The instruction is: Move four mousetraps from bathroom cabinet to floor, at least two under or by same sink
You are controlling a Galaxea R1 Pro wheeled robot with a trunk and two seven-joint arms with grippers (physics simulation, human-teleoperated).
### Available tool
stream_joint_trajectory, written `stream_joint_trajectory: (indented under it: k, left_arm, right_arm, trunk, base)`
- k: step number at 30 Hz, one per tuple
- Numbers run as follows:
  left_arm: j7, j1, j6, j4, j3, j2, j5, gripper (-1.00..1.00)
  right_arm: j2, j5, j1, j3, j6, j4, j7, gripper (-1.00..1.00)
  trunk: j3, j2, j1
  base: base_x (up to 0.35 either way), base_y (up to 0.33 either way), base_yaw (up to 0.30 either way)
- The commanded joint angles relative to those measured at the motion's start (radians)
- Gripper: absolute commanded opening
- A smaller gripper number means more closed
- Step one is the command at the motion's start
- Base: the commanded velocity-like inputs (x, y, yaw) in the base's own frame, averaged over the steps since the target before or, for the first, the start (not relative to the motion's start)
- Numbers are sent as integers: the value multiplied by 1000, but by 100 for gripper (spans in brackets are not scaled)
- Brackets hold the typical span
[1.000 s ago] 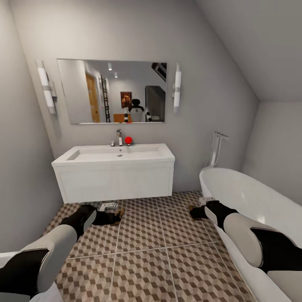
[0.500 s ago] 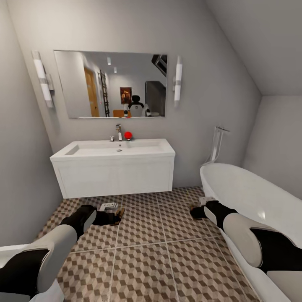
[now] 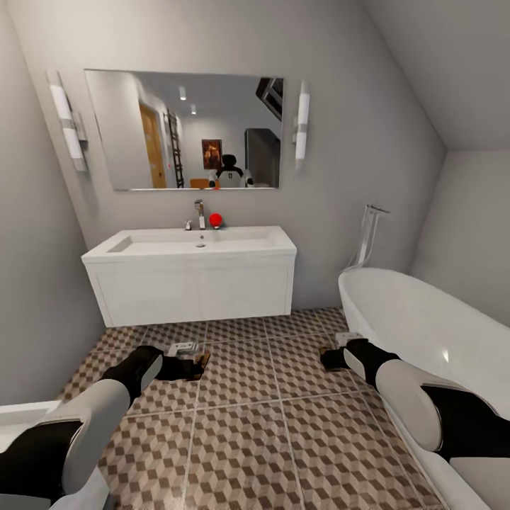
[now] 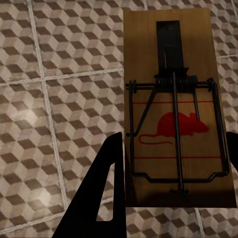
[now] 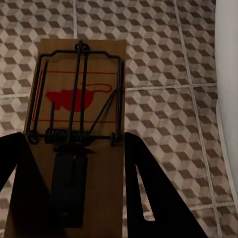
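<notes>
Between each pincer's fingers sits a mousetrap, left gripper and right gripper both clamped; view's crept closer to the sink, drop-off soon.

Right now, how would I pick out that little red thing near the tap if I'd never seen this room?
Find the wide white sink under the wall mirror. At the back of its top stands a chrome tap; the small round red object sits just beside it, against the wall. It is the only bright red spot among white and grey.
</notes>
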Motion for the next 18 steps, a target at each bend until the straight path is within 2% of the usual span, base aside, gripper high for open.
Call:
stream_joint_trajectory:
  k: [1,7,18]
  left_arm:
    - [-5,0,6,-2,8,0,-8,-100]
    - [-5,0,6,-2,8,0,-8,-100]
    - [-5,0,6,-3,8,0,-8,-100]
  right_arm:
    - [0,7,-1,-9,4,-1,3,-100]
    - [-1,6,-1,-9,5,-1,4,-100]
    - [-2,5,-1,-9,5,-1,4,-100]
  trunk:
    - [-3,-1,0]
    - [-8,-1,0]
    - [-44,-78,42]
  base:
    - [0,0,0]
    - [0,0,0]
    - [0,0,0]
